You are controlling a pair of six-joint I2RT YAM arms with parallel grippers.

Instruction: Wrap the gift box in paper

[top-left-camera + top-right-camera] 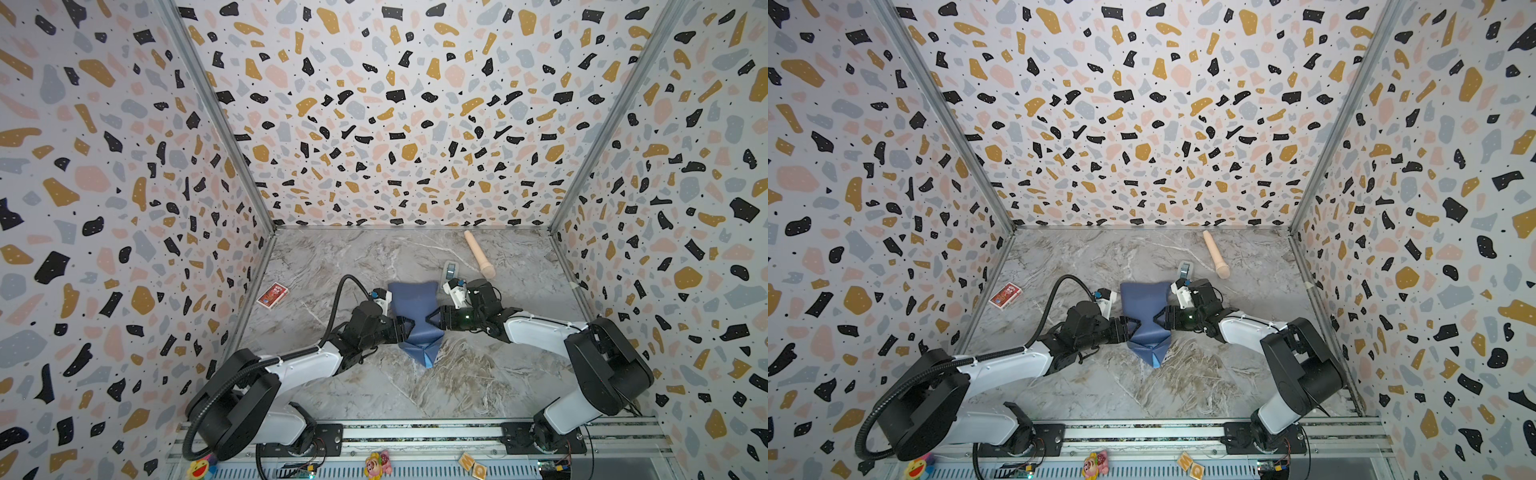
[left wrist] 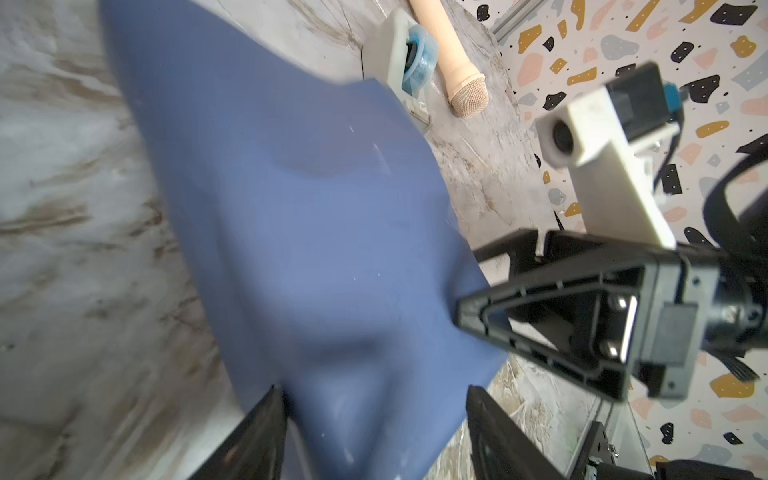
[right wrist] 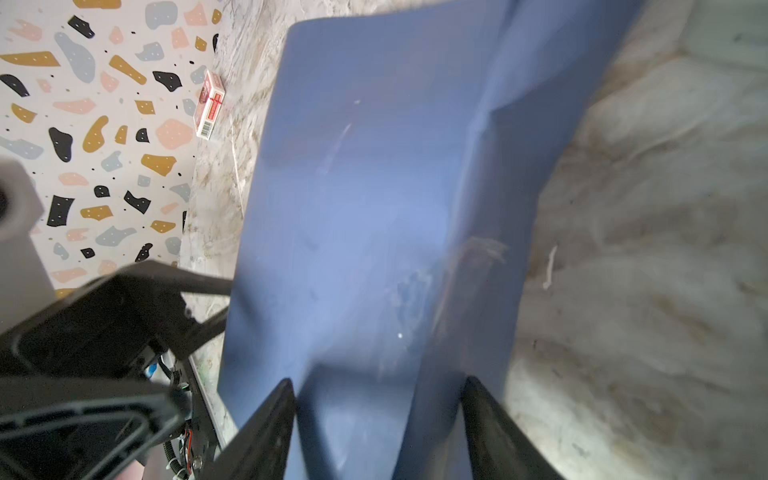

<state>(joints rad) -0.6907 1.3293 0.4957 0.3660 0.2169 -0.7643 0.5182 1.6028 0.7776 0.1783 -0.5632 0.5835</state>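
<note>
Top views, both: the large thin blue paper sheet [image 1: 411, 301] [image 1: 1144, 303] sat bunched mid-table on the grey marble-pattern tabletop [image 1: 374, 386]. Dull darker face up, wide flat edge at the far end, pinched narrow at the waist, creased folded point at the near end. The dark gift box didn't show in any view, so couldn't tell its position. Left gripper [image 1: 410, 329] [image 1: 1133, 328] was at the waist from the left and right gripper [image 1: 431, 321] [image 1: 1158, 319] from the right, tips facing each other with paper between them. Both sets of jaws stood apart in a V. Small red card pack [image 1: 272, 296] lay well left of the paper, near the side wall. Grey tape dispenser with a blue roll [image 1: 450, 271] was just past the paper's far right corner, with a beige microphone-shaped rod [image 1: 478, 253] beyond it, lying at an angle. Left wrist view: left gripper [image 2: 374, 395] jaws apart, 2 black fingers [image 2: 266, 432] on either side of the paper [image 2: 299, 232], which filled the gap. Pad contact was too blurred to call. The right gripper opposite was also spread, 1 finger tip at the paper's edge. Dispenser [image 2: 399, 54] and rod [image 2: 446, 54] sat past the sheet. Right wrist view: right gripper [image 3: 378, 386] jaws apart, paper [image 3: 365, 187] running between the 2 fingers, contact unclear. The left gripper was at the sheet's opposite edge, card pack [image 3: 210, 108] by the wall.
</note>
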